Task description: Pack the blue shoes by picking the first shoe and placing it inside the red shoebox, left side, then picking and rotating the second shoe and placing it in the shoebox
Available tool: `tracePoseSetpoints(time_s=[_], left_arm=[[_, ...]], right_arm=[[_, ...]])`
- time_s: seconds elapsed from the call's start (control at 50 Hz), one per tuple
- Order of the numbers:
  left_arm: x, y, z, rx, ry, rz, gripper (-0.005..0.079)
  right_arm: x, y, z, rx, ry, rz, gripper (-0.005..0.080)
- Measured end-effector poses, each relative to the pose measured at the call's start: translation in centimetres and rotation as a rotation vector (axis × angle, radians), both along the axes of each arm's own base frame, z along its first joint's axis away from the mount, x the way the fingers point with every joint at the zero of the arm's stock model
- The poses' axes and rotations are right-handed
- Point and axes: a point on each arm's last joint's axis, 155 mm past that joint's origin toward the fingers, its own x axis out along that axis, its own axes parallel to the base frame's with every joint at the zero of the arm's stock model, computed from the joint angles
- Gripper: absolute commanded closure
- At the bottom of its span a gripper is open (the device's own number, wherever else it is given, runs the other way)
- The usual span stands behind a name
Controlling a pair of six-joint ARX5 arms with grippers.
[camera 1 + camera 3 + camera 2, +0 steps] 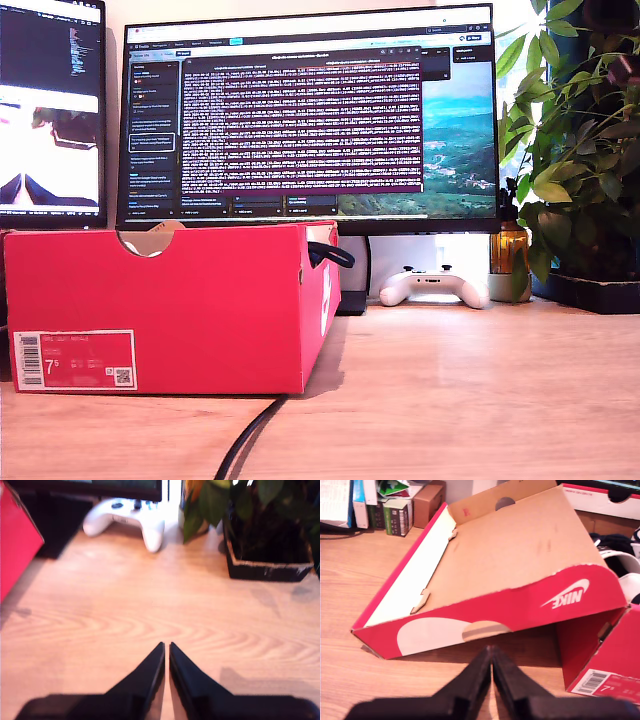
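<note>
Right up against the exterior camera sits the shoebox [160,310], bright red, standing on the wooden desk [470,390] toward the exterior view's left, its white label [73,360] with the 7.5 facing the lens and a half-round notch cut in its top rim. Behind it stand the big monitor [310,120] full of terminal text and a second screen [50,110] at the exterior view's left edge, with a leafy plant [580,140] filling the exterior view's right. From the first wrist view, the box's lid [510,565] is swung open, brown card inside, a white swoosh and lettering on its red flap, and just beyond it a dark shoe [620,555] with a white sole peeks in, mostly hidden, so its exact spot cannot be told. A black cable [250,440] runs out from under the box. Smaller still, a white gamepad [435,287] rests under the monitor. The first gripper [491,652] hovers before the lid, jaws pressed together, holding nothing; the second gripper [166,647] hangs over bare desk, jaws nearly touching, empty too.
</note>
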Motion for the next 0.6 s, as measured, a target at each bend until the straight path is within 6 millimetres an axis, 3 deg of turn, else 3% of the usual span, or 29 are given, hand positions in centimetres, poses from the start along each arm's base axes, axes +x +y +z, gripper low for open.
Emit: tracePoseSetpoints(time_s=[0.2,0.4,0.6], left_arm=[[0.0,0.0,0.0,0.001,0.000,0.000,0.0764],[0.0,0.0,0.0,0.001,0.000,0.000,0.0764],[0.0,0.0,0.0,0.001,0.000,0.000,0.0764]], right_arm=[[-0.4,0.0,-0.6,0.051,0.033,-0.032,0.0754],[1.0,0.1,2.0,0.065,-0.082,-0.027,0.0754],[1.1,0.4,2.4,0.068,-0.099,-0.020,0.0754]])
